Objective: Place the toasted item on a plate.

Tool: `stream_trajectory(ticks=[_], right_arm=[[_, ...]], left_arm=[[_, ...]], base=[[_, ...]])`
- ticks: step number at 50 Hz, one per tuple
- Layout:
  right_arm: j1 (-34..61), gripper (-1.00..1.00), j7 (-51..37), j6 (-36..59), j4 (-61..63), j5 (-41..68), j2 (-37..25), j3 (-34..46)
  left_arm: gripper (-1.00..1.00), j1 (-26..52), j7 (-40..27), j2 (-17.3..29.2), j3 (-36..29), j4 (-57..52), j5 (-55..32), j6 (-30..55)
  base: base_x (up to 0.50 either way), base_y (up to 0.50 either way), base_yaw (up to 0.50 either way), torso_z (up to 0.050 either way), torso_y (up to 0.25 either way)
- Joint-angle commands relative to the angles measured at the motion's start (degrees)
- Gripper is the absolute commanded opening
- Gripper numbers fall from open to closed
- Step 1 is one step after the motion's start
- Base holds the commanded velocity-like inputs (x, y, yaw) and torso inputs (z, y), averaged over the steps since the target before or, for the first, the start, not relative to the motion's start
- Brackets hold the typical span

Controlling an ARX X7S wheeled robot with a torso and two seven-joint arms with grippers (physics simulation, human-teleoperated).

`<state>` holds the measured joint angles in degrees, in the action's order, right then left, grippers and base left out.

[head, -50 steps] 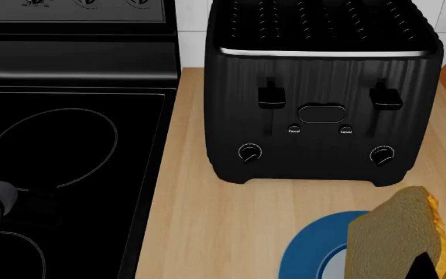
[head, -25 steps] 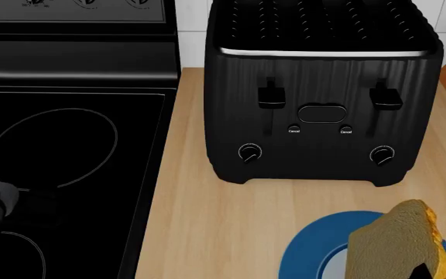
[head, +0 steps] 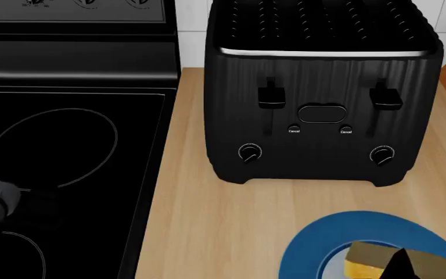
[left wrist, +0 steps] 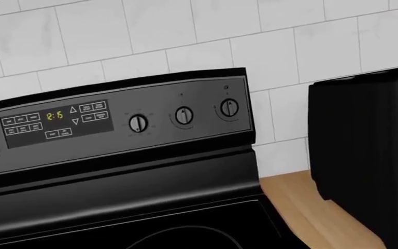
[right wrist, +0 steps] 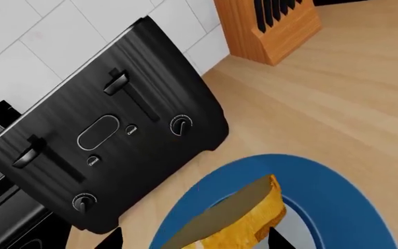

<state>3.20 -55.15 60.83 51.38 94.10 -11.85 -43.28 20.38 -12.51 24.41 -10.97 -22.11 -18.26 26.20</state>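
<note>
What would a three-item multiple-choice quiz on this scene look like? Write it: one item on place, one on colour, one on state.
1. Where is the bread slice?
A. In a toaster slot
B. Over the plate
C. On the stove

2. What colour is the plate's rim?
A. Red
B. Green
C. Blue

3. How do the levers stand on the toaster?
A. Both at one height
B. Only one pushed down
C. Both missing

Answers:
1. B: both the head and right wrist views show the slice above the plate's pale centre, in front of the toaster.
2. C: the wide rim is bright blue.
3. A: both levers sit level on the toaster's front.
</note>
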Motion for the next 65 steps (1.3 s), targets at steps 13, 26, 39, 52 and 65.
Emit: stream_trajectory(ticks=[13,26,39,52,65], right_arm=[[-2.39,1.0,1.43,0.02,0.05,-2.73,0.27,0.3],[-9.6,1.0,4.34,-1.6,2.69,-2.16,1.0,-4.69],[-12.82,1.0,4.37,-2.85,4.42,-0.32,0.17,-6.9],[5.66,1.0,-21.25,-9.35,7.28,15.81,-21.77,5.37],[27.2,1.0,-29.89,-13.14,4.31,21.86,-35.11,19.33]], left_arm=[[1.0,0.7,0.08,-0.05,-0.6,0.75,-0.01,-0.38],[1.0,0.62,0.06,-0.09,-0.81,1.41,0.05,-0.96],[1.0,1.05,0.2,-0.14,-1.19,1.53,-0.19,-0.86],[1.0,1.77,0.04,-0.01,-1.32,1.23,-0.44,-0.21],[1.0,1.05,-0.63,0.85,-0.46,-0.78,-0.98,0.54]], base=[[0.0,0.0,0.0,0.0,0.0],[0.0,0.0,0.0,0.0,0.0],[0.0,0.0,0.0,0.0,0.0],[0.0,0.0,0.0,0.0,0.0],[0.0,0.0,0.0,0.0,0.0]])
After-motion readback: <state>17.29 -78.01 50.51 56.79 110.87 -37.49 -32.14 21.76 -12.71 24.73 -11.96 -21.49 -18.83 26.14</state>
